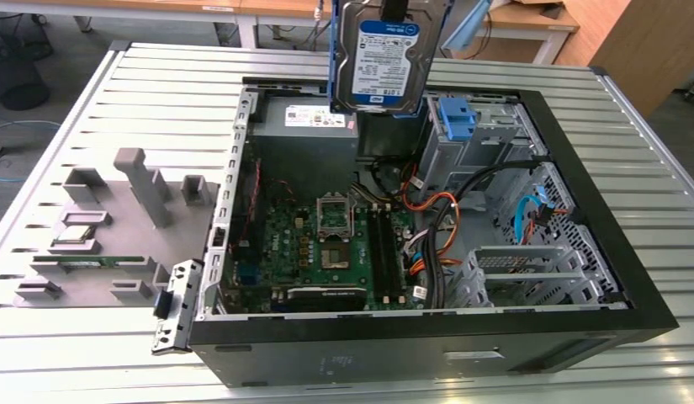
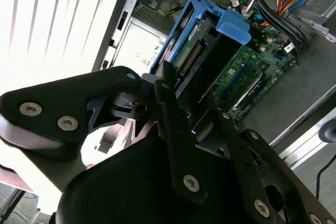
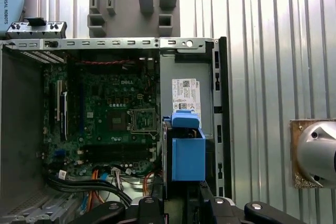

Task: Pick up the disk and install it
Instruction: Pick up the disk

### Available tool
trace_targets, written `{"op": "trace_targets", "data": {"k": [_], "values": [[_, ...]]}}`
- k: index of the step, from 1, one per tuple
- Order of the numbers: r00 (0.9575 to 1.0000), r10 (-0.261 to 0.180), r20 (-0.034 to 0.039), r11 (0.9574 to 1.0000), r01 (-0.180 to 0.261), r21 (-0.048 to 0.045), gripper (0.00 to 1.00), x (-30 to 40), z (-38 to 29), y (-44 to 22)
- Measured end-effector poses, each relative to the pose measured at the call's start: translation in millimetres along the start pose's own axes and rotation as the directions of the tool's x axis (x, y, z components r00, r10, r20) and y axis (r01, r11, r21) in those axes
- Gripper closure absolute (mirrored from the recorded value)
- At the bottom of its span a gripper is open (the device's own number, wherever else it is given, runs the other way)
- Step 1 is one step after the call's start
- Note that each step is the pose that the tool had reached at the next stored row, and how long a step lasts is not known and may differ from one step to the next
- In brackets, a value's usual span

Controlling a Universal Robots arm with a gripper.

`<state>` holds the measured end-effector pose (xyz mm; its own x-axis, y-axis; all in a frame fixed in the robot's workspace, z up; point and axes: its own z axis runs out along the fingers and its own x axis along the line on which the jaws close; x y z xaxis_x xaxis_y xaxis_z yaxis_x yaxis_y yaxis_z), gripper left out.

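I am holding the disk (image 1: 386,55) up in the air, well clear of everything below it. It is hanging on end, with its white-and-blue label turned toward the exterior camera and its blue carrier frame running down its sides. In the second wrist view the hand (image 2: 186,85) is pinching the disk (image 2: 199,22) by that frame, one finger (image 2: 176,129) pressed to each side. I judge this grip is there to leave the disk's lower end and connector edge free.

In the first wrist view the carrier (image 3: 188,156) is hanging over the computer case (image 3: 223,103), close to the case wall by the power supply (image 3: 185,95). In the exterior view that puts it above the far edge of the case (image 1: 437,341), between the power supply (image 1: 307,126) and the drive cage (image 1: 487,143) with its fixed blue bracket (image 1: 459,118).

The case is lying on its side with the panel off, so the motherboard (image 1: 347,244) and the orange cables (image 1: 420,198) are facing up and can be reached from above.

Beside the case, toward the exterior view's left edge of the counter (image 1: 134,93), a grey fixture (image 1: 122,210) is standing. It is carrying a small chip (image 1: 80,236) and a green memory stick (image 1: 100,263), apparently to keep loose parts in known spots.
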<state>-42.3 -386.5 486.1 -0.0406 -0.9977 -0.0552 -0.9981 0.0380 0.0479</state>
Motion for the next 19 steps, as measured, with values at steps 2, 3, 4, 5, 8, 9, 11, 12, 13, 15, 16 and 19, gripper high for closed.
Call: {"op": "trace_targets", "data": {"k": [2, 3, 4, 5, 8, 9, 11, 12, 13, 15, 16, 19], "values": [[1.0, 0.0, -0.0001, 1.0, 0.0, -0.0001, 0.65, 1.7, -0.1, -0.2], [1.0, 0.0, -0.0001, 1.0, 0.0, 0.0, 0.65, 2.7, -0.2, -0.4], [1.0, 0.0, 0.0, 1.0, 0.0, 0.0, 0.65, 3.8, -0.2, -0.5], [1.0, 0.0, 0.0001, 1.0, 0.0, 0.0, 0.65, 4.9, -0.3, -0.6], [1.0, 0.0, 0.0, 1.0, 0.0, 0.0, 0.65, 8.7, -0.5, -1.0], [1.0, 0.0, -0.0001, 1.0, 0.0, 0.0, 0.65, 10.1, -0.6, -1.2], [1.0, 0.0, 0.0, 1.0, 0.0, 0.0, 0.65, 13.1, -0.8, -1.5], [1.0, 0.0, 0.0, 1.0, 0.0, 0.0, 0.65, 14.9, -0.9, -1.6], [1.0, 0.0, 0.0, 1.0, 0.0, 0.0, 0.65, 16.7, -1.0, -1.8], [1.0, 0.0, -0.0002, 1.0, 0.0, -0.0001, 0.65, 20.5, -1.3, -2.3], [1.0, 0.0, -0.0001, 1.0, 0.0, 0.0, 0.65, 22.5, -1.4, -2.4], [1.0, 0.0, 0.0, 1.0, 0.0, 0.0, 0.65, 29.2, -1.7, -3.1]]}}
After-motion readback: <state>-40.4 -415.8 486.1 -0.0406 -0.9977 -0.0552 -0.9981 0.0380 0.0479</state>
